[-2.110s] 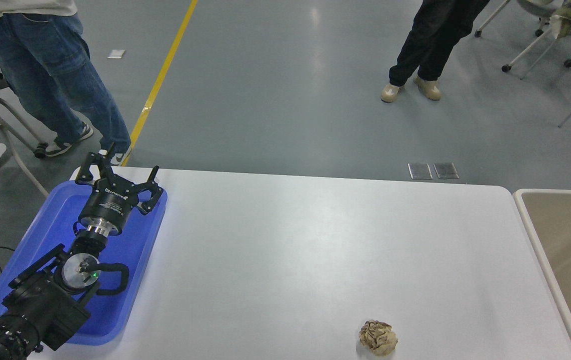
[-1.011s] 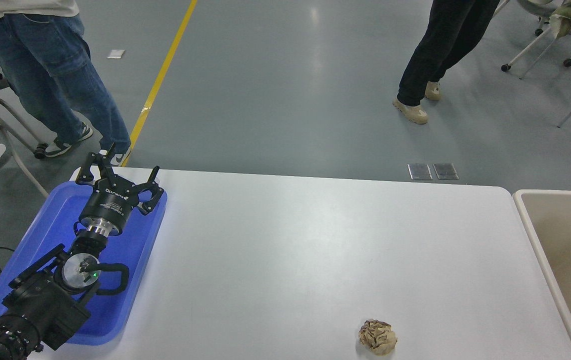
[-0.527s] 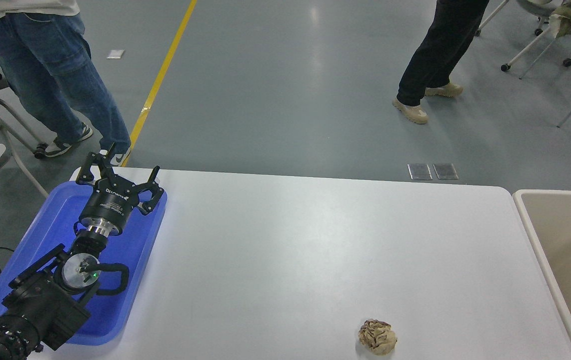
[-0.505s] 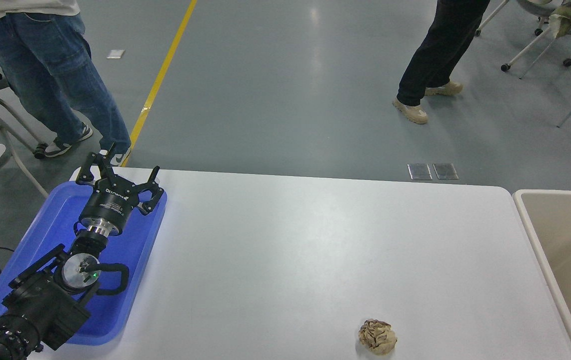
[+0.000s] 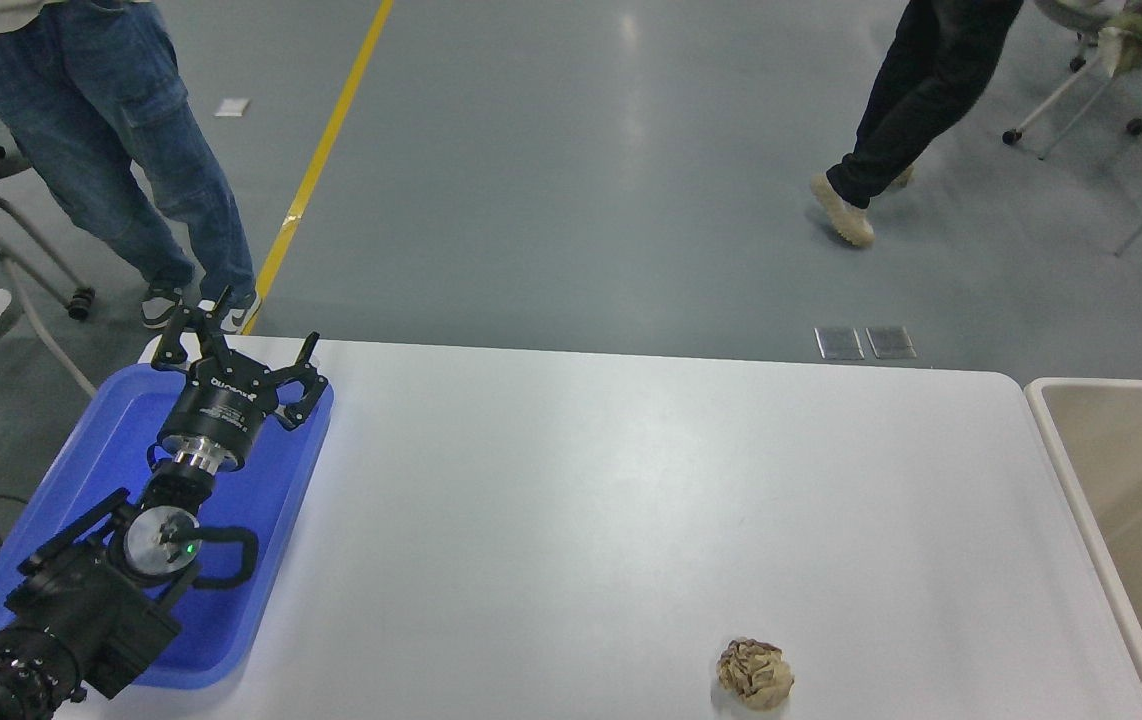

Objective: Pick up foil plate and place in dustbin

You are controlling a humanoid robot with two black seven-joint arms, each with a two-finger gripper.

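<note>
The beige dustbin (image 5: 1066, 455) with its off-white rim stands against the table's right end; only its left part shows, with smooth tan inner walls. The foil plate is out of view. My left gripper (image 5: 231, 345) is parked over the blue tray at the lower left, with its fingers spread open and nothing in them. My right arm and gripper are out of view.
A blue plastic tray (image 5: 266, 540) lies at the table's left end under my left arm. A small brown crumpled paper ball (image 5: 754, 673) lies near the front edge. A person in jeans (image 5: 121, 150) stands at the far left; another person (image 5: 916, 90) walks at the top right.
The foil plate's shiny edge dropped at the right edge over the dustbin and is gone from view. The person at the top right has stepped further right. My left arm has not moved.
</note>
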